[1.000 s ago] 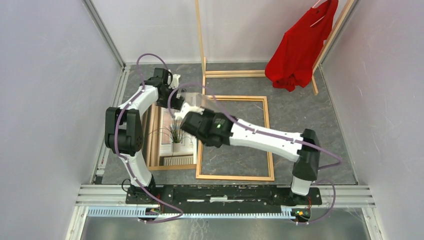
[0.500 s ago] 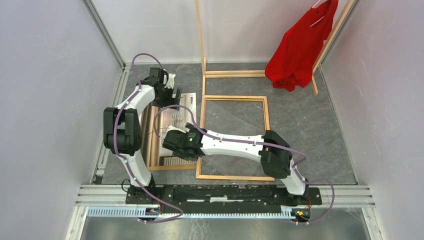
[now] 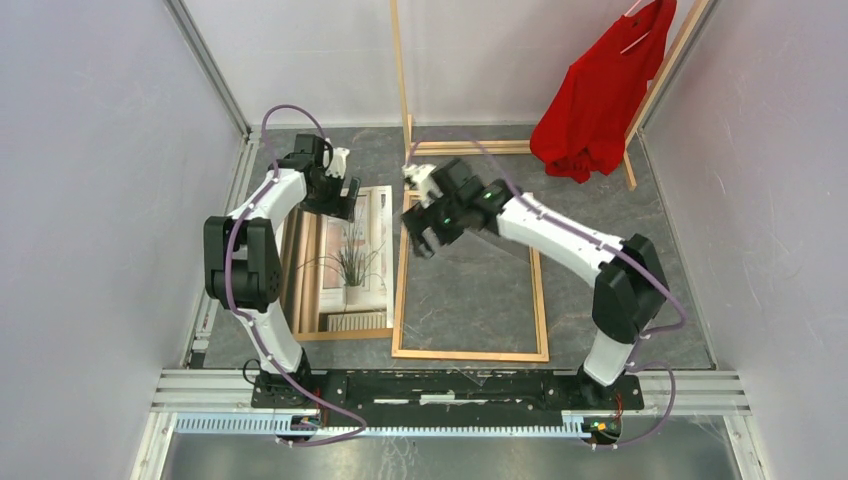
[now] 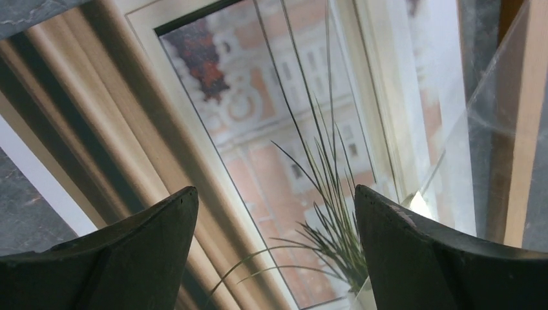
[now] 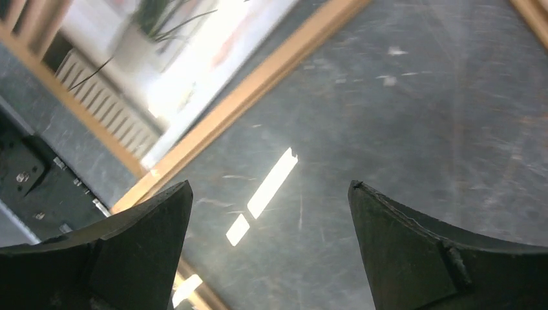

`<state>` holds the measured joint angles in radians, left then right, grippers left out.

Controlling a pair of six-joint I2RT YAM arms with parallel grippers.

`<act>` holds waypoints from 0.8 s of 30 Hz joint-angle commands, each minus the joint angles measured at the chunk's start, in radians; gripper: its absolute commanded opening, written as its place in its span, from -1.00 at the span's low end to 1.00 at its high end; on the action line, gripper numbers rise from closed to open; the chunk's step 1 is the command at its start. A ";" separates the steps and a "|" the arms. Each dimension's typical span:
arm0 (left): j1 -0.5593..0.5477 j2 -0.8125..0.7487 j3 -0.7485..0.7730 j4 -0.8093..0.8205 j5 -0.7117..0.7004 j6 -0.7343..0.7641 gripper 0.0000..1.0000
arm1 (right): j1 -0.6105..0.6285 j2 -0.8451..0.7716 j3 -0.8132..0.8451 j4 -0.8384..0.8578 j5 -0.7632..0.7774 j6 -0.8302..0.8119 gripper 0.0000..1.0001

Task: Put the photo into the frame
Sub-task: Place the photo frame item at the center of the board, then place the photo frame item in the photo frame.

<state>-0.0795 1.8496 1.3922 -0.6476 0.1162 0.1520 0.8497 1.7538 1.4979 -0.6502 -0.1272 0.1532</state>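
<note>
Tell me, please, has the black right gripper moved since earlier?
Yes: the right gripper swung rightward, off the window photo, over the orange-brown wooden frame's left strip.

Grey marbled tabletop: frame under right tool; window photo with printed brown curtains under left tool; clothes rack base beyond both.

Left arm and right arm: white link shells between black joint housings, each trailed by a purple cable. Left gripper and right gripper: matte black, wedge-shaped fingers. Green light on right wrist.
</note>
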 commanded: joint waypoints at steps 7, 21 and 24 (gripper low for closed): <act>0.005 -0.242 -0.155 -0.216 0.162 0.440 1.00 | -0.435 0.178 0.017 0.112 -0.333 -0.145 0.96; -0.300 -0.510 -0.536 -0.042 -0.106 0.488 1.00 | -0.561 0.256 -0.122 0.131 -0.397 -0.145 0.91; -0.346 -0.514 -0.587 0.024 -0.189 0.480 1.00 | -0.565 0.204 -0.216 0.162 -0.423 -0.124 0.87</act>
<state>-0.3843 1.3586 0.8543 -0.7464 0.0574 0.6155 0.2916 2.0121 1.3846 -0.4801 -0.5190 0.0208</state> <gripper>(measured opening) 0.996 0.938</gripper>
